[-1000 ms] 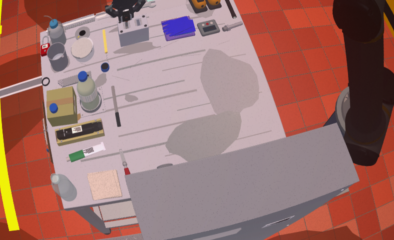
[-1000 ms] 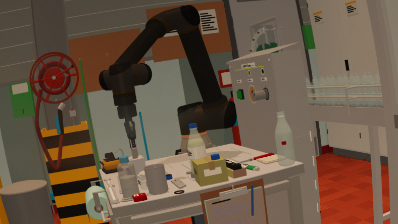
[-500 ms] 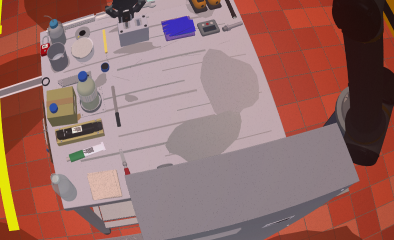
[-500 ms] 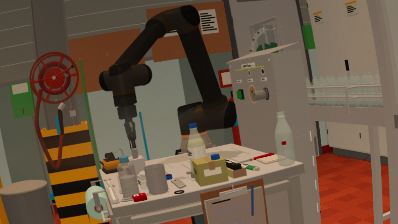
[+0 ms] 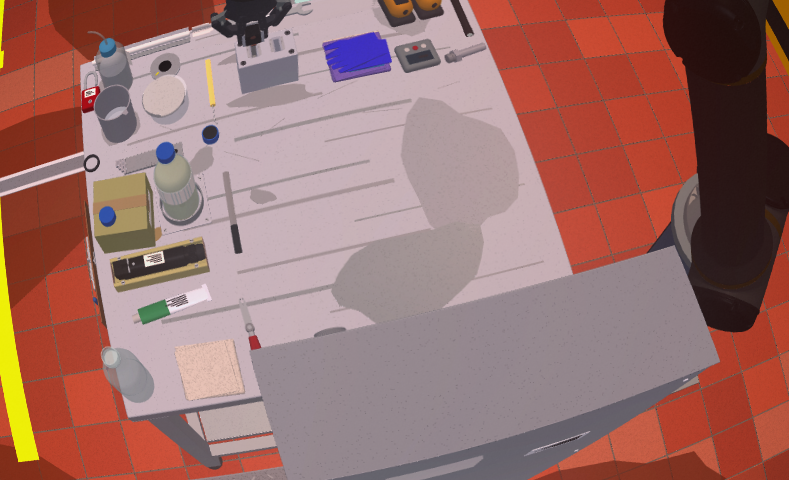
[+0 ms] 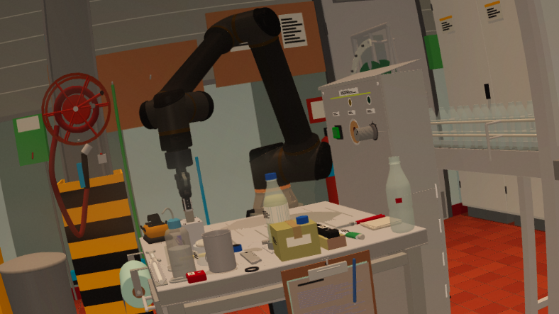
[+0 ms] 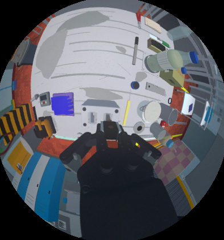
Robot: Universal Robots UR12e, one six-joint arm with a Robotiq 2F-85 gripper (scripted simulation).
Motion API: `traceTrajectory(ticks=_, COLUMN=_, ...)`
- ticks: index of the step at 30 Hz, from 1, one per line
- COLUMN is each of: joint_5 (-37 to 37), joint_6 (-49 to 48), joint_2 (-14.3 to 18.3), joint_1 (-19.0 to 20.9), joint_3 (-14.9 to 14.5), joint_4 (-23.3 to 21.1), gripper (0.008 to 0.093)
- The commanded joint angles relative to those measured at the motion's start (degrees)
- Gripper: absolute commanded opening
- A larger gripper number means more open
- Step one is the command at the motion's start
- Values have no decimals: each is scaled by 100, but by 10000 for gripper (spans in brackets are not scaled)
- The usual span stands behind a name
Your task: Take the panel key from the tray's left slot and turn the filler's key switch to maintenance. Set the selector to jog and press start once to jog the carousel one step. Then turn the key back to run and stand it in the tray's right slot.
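The panel key (image 6: pixel 188 210) hangs upright in my closed gripper (image 6: pixel 186 200), its dark head (image 7: pixel 110 127) held between the fingers, just above the grey key tray (image 5: pixel 267 62). The tray (image 7: pixel 100 113) stands at the far end of the table and its two slots show open in the wrist camera. The filler's control panel (image 6: pixel 353 126) is across the table, with a green start button (image 6: pixel 337 132), a round key switch (image 6: pixel 364 132) and small indicator lamps above. I cannot make out the selector's setting.
The table's far edge runs just behind the tray. Beside the tray lie a yellow pencil (image 5: pixel 210 82) and a blue cloth (image 5: pixel 357 56). A metal cup (image 5: pixel 115 112), bottles (image 5: pixel 175 178), a cardboard box (image 5: pixel 123 212) and a grey cabinet (image 5: pixel 476 380) crowd the table's other sides.
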Motion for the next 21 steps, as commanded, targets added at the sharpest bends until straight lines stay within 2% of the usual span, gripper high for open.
traceTrajectory(ticks=1, joint_5=0, joint_6=0, joint_2=-5, joint_1=0, joint_3=-6, joint_4=-1, gripper=80)
traceTrajectory(ticks=9, joint_5=0, joint_6=0, joint_2=-5, joint_1=0, joint_3=-6, joint_4=-1, gripper=82)
traceTrajectory(ticks=21, joint_5=0, joint_6=0, joint_2=-5, joint_1=0, joint_3=-6, joint_4=-1, gripper=162)
